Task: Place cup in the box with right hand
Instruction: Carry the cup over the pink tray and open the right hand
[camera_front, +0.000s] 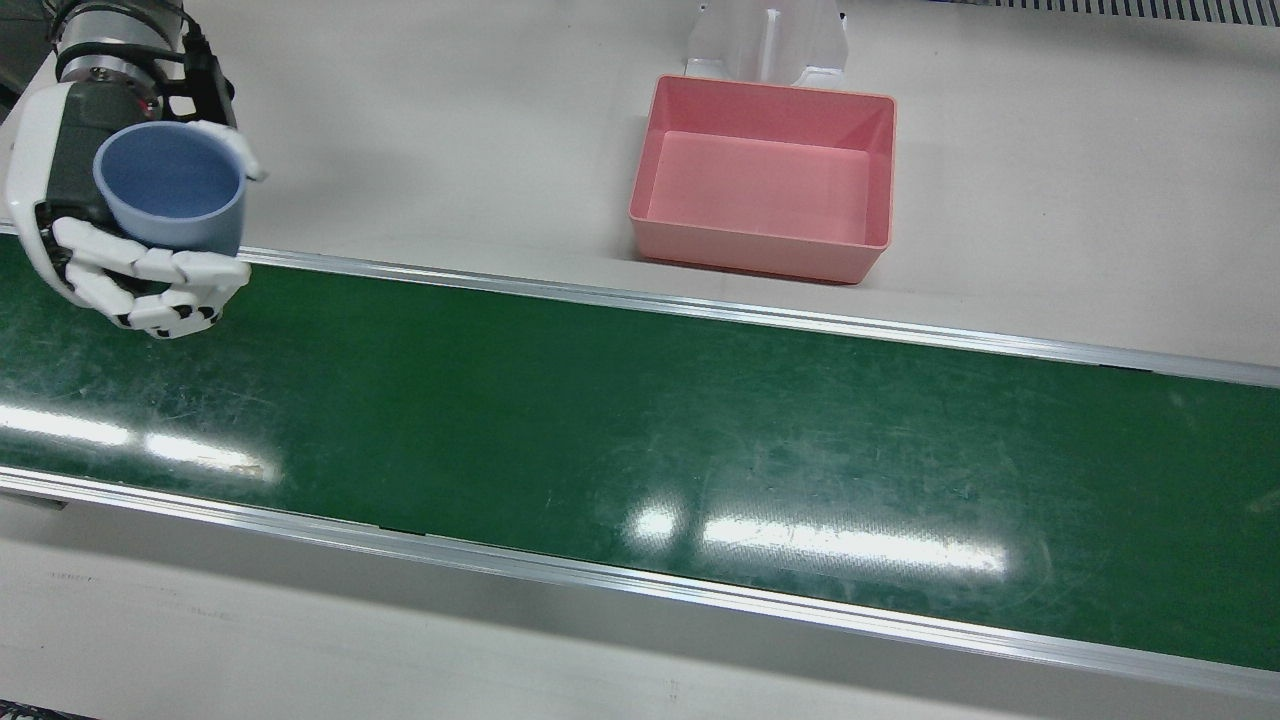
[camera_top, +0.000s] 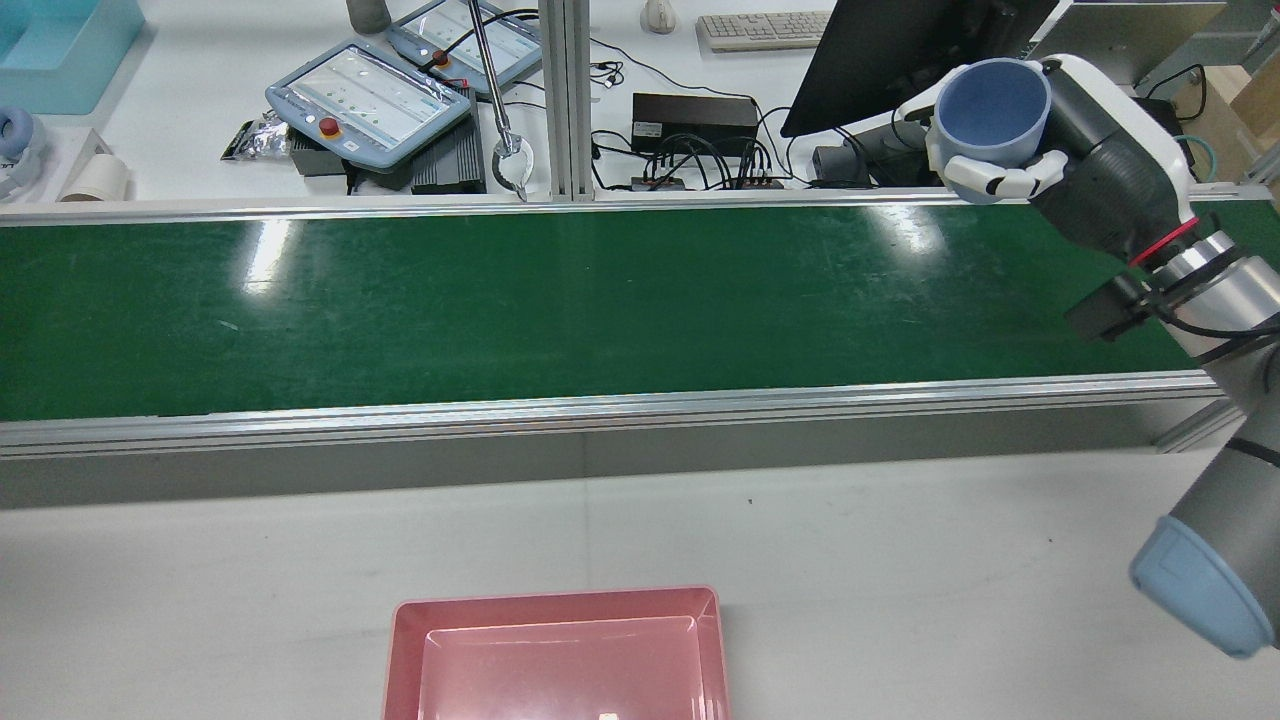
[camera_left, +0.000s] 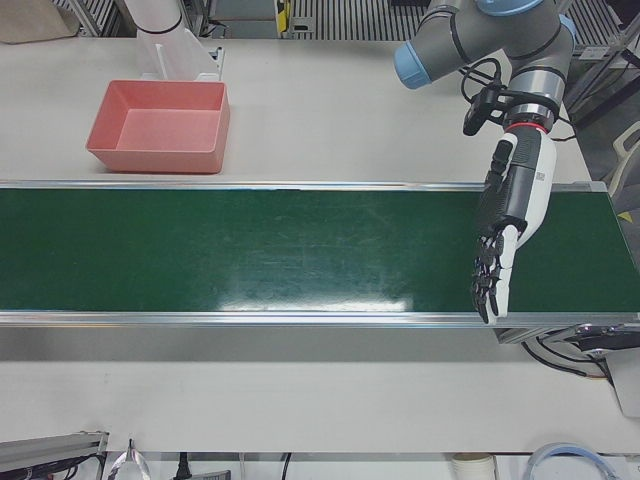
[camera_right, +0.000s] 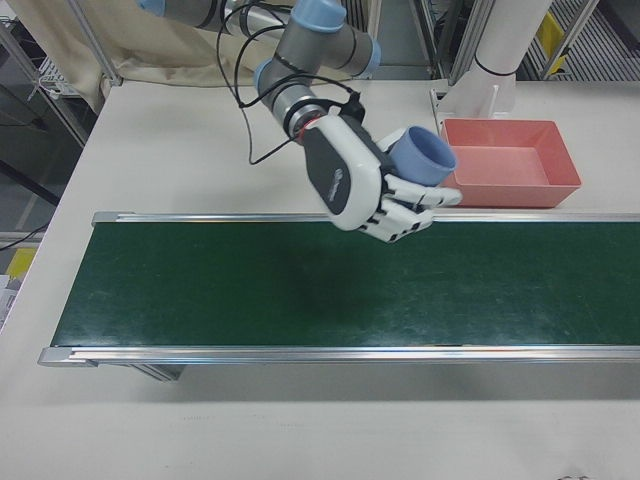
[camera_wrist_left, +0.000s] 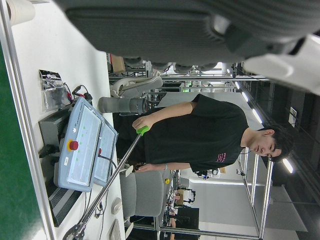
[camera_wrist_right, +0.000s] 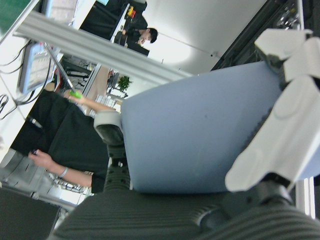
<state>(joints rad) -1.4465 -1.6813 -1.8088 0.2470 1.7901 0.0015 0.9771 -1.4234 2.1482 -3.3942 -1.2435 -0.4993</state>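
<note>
My right hand (camera_front: 110, 230) is shut on a blue cup (camera_front: 172, 190) and holds it upright in the air above the green belt, at the far left of the front view. The cup's open mouth faces up. The hand and cup also show in the rear view (camera_top: 995, 100), the right-front view (camera_right: 420, 155) and, close up, the right hand view (camera_wrist_right: 200, 135). The empty pink box (camera_front: 760, 255) stands on the white table beyond the belt, well apart from the cup; it also shows in the rear view (camera_top: 555, 598). My left hand (camera_left: 505, 230) is open and empty, with its fingers stretched out over the belt's other end.
The green conveyor belt (camera_front: 640, 420) with metal rails runs across the table. A white pedestal (camera_front: 768, 40) stands right behind the box. Teach pendants (camera_top: 365, 95), cables and a monitor lie beyond the belt. A person with a stick shows in the left hand view (camera_wrist_left: 200, 135).
</note>
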